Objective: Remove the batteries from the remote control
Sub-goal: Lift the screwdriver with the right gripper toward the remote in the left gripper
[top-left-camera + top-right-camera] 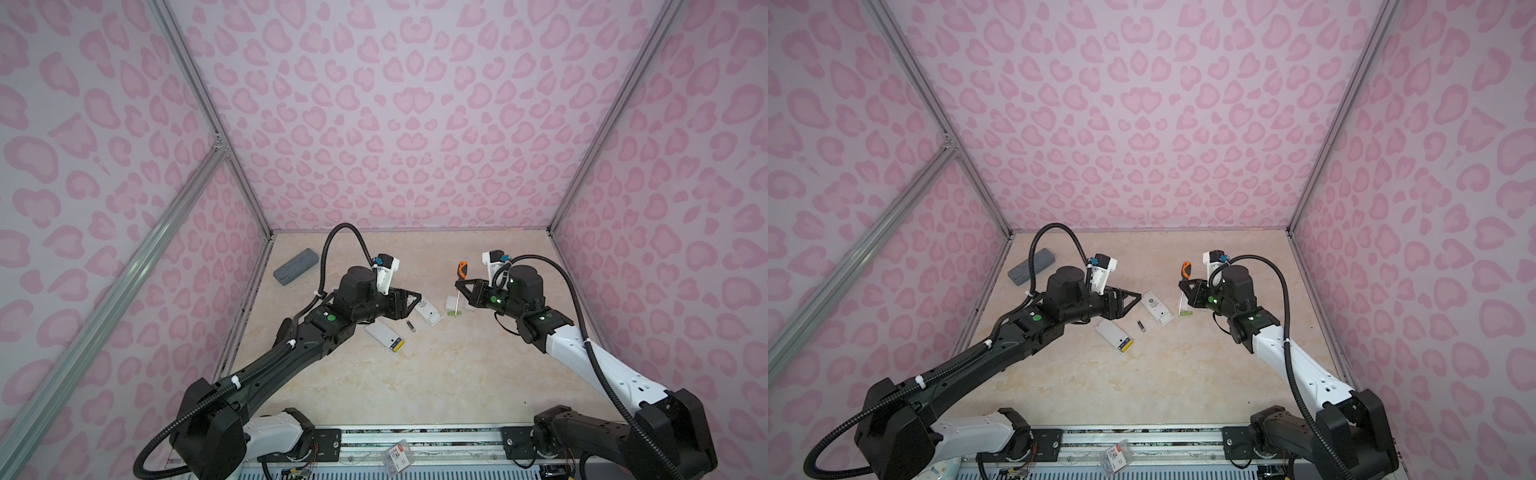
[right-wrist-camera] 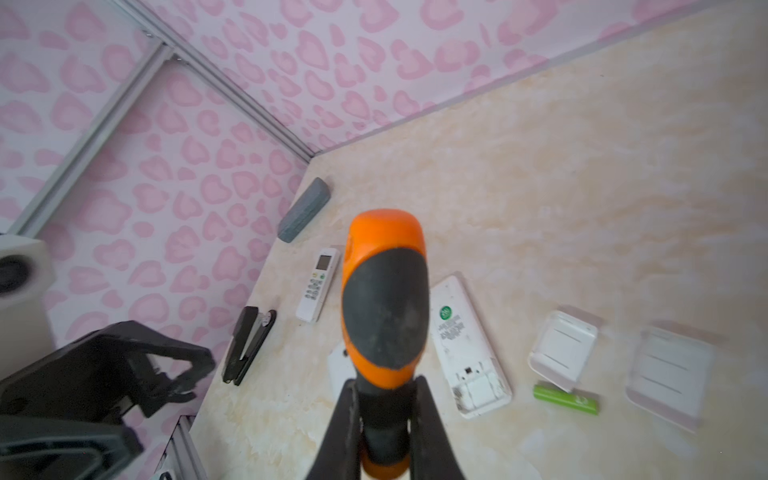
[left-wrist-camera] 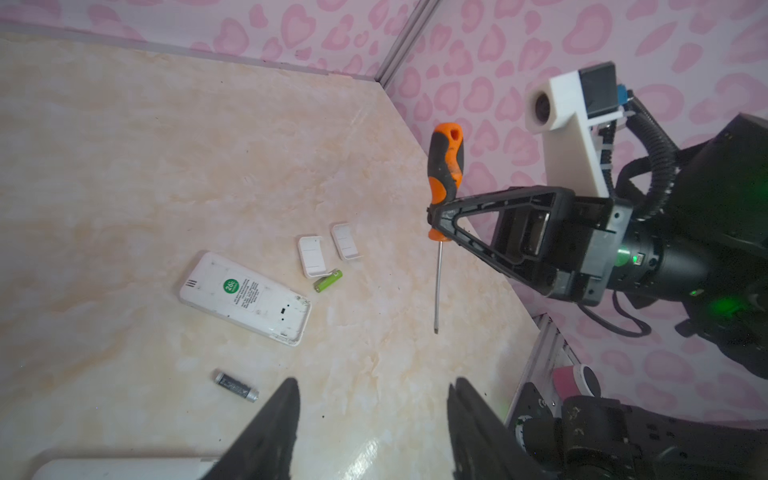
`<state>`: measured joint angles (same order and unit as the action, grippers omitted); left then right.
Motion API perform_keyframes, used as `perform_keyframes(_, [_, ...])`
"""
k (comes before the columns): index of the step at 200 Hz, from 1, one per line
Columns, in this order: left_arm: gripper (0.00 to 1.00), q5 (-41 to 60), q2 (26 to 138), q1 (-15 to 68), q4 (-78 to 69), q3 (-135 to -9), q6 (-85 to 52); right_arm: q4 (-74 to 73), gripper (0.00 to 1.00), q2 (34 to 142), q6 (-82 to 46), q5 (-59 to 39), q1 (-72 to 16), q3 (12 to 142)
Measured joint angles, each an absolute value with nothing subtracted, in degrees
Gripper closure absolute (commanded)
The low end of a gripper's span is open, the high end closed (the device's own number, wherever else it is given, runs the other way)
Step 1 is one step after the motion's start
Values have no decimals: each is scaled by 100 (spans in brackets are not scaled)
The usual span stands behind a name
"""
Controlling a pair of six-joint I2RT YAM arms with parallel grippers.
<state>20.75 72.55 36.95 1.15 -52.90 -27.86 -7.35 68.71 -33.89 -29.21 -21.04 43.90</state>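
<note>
A white remote control (image 1: 428,312) (image 3: 245,298) lies face down with its battery bay open and empty. A dark battery (image 1: 410,326) (image 3: 237,386) lies loose beside it, and a green battery (image 3: 328,281) (image 2: 566,399) lies by a cover plate. A second white remote (image 1: 384,336) (image 1: 1114,336) shows yellow and blue in its open end. My left gripper (image 3: 372,386) (image 1: 417,297) hovers open and empty near the face-down remote. My right gripper (image 2: 384,411) (image 1: 459,284) is shut on the lower handle of the orange-and-black screwdriver (image 2: 384,291) (image 3: 446,162), held upright with its tip down.
Two white cover plates (image 3: 311,255) (image 3: 345,241) lie close to the green battery. A grey case (image 1: 296,266) rests by the left wall. In the right wrist view, a third remote (image 2: 318,284) lies face up beside a black stapler (image 2: 249,345).
</note>
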Motion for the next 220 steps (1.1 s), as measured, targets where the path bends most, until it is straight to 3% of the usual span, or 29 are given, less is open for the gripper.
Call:
perform_keyframes(103, [48,3050,7347,3715,-1278,-4845,-3020,-4108,100,7804,-4762,-4239,-2724,4431])
perform_keyframes(148, [63,3190,7437,3712,-1601,-4877,-3041,-4047,100,7655,-4722,-4333,-2770,4491])
perform_keyframes(163, [74,3221,7443,3712,-1667,-4877,-3041,-3905,100,7583,-4609,-4331,-2777,4528])
perform_keyframes(209, [75,3323,7588,3712,-1820,-4877,-3148,-3559,100,7461,-4392,-4261,-2845,4530])
perform_keyframes(220, [85,3352,7629,3712,-1848,-4877,-3212,-3485,100,7461,-4359,-4204,-2884,4536])
